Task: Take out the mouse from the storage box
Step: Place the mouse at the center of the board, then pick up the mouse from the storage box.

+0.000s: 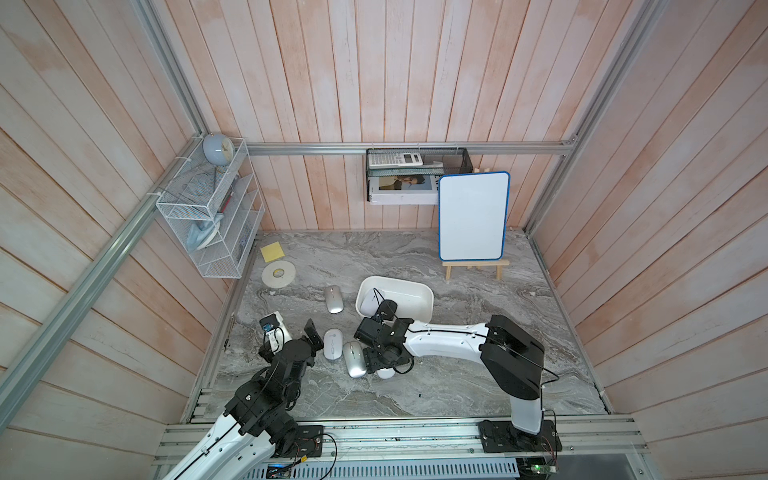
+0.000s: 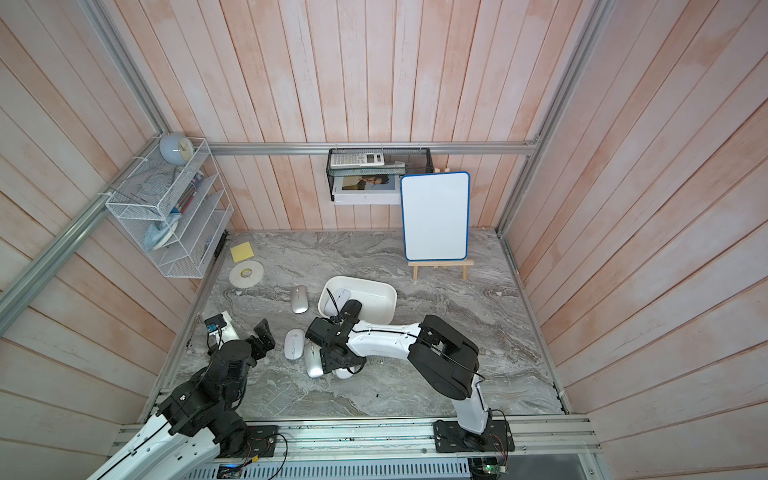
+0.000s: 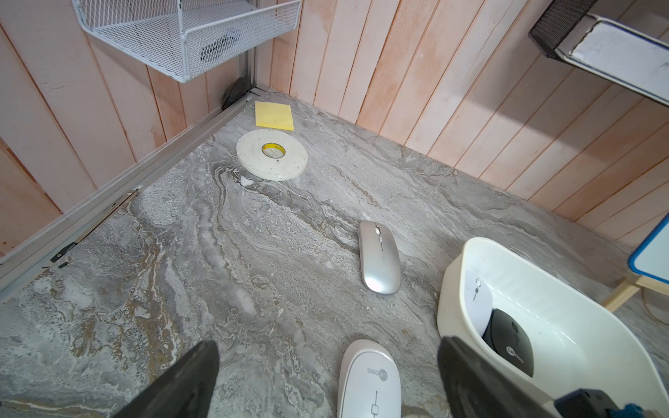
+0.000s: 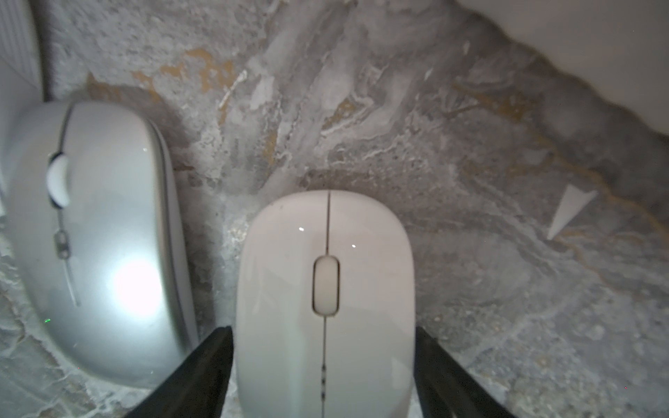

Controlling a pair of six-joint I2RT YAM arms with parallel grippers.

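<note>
The white storage box [image 1: 415, 286] [image 3: 449, 289] sits mid-table and holds a white mouse [image 1: 368, 303] [image 3: 478, 293] and a black mouse [image 1: 386, 309] [image 3: 510, 340]. In front of the box my right gripper [image 4: 324, 362] [image 1: 376, 365] points down at the table. Its jaws are open around another white mouse [image 4: 325, 289], which lies on the marble with slim gaps to the fingers. Beside it lies a silver mouse [image 4: 97, 235] [image 1: 354, 359]. My left gripper [image 3: 327, 347] [image 1: 293, 332] hovers wide open and empty at the left, over the tip of a pale mouse [image 3: 369, 380] [image 1: 333, 344].
A further silver mouse [image 1: 333, 299] [image 3: 379, 257] lies left of the box. A tape roll [image 1: 278, 275] and a yellow notepad [image 1: 272, 252] are at the back left under a wire rack [image 1: 212, 216]. A whiteboard on an easel [image 1: 473, 216] stands at the back right.
</note>
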